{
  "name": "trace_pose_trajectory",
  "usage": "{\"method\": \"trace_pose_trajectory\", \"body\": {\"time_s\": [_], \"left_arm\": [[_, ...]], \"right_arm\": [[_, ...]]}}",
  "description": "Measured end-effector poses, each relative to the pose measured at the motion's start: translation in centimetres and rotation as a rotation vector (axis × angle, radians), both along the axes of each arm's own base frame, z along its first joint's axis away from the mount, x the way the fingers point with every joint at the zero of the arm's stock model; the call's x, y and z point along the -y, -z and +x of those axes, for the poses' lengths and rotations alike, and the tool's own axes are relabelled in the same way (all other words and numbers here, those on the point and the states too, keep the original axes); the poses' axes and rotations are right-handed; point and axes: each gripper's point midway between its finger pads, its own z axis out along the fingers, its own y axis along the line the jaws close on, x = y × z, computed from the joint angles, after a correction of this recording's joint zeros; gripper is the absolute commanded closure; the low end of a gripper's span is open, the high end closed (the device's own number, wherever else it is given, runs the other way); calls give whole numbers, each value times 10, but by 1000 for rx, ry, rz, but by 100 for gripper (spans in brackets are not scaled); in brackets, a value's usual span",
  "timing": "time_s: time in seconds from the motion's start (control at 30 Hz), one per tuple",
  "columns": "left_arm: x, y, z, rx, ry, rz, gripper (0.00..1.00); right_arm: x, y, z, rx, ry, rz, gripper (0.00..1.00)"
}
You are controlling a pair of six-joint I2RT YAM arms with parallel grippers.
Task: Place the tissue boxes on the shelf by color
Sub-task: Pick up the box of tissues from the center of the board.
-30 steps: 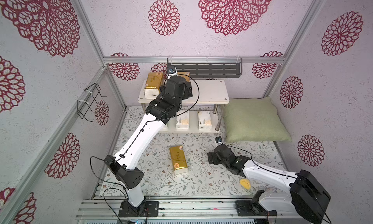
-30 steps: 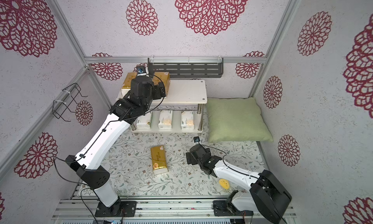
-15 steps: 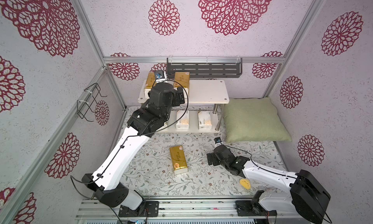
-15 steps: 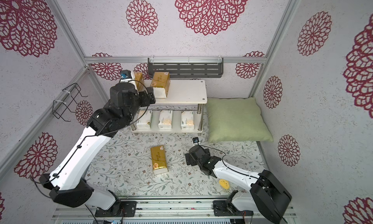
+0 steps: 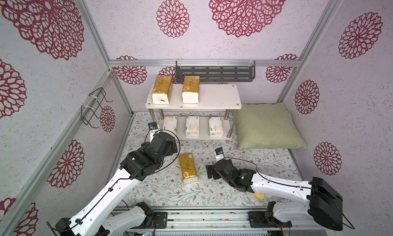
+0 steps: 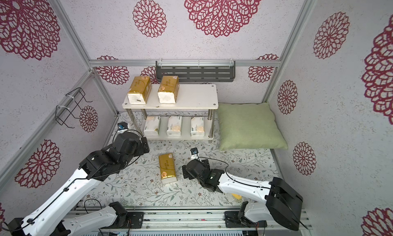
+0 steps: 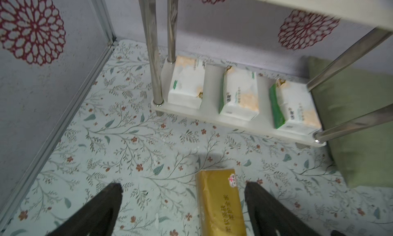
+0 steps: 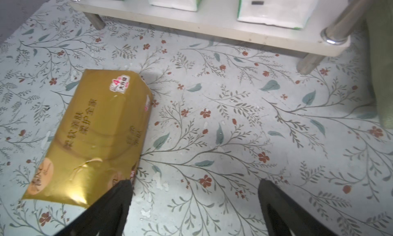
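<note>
The white two-tier shelf (image 5: 219, 96) stands at the back. Two gold tissue boxes (image 5: 162, 89) (image 5: 191, 89) lie on its top board, and three white ones (image 5: 192, 125) sit in a row on the lower board (image 7: 212, 118). A third gold box (image 5: 187, 168) (image 6: 167, 168) lies on the floral floor. My left gripper (image 5: 175, 146) (image 7: 182, 187) hangs open just left of and behind it, well above the floor. My right gripper (image 5: 210, 172) (image 8: 194, 184) is open and empty, right of the box (image 8: 95, 132).
A green pillow (image 5: 265, 126) lies right of the shelf. A dark grey slotted rack (image 5: 214, 72) hangs on the back wall and a black wire rack (image 5: 95, 107) on the left wall. A small yellow thing (image 5: 259, 195) lies under the right arm.
My left arm has drawn back from the shelf's top board and come down toward the floor near the loose gold box. A second gold box now shows on top. The right arm moved a little left, toward that box on the floor.
</note>
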Motion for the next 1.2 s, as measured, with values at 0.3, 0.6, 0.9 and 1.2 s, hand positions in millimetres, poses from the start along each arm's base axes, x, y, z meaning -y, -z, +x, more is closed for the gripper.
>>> {"method": "trace_pose_trajectory", "body": {"time_s": [0.3, 0.6, 0.9, 1.2], "left_arm": [[-41, 103, -17, -238, -194, -16, 3], [-48, 145, -16, -314, -258, -67, 3], [-53, 150, -10, -299, -288, -97, 3], [-53, 150, -10, -299, -282, -90, 3]], "right_arm": [[-65, 3, -39, 49, -90, 41, 1], [-100, 17, -48, 55, -125, 58, 1], [-115, 31, -45, 54, -131, 43, 1], [-122, 48, -42, 53, -122, 14, 1]]}}
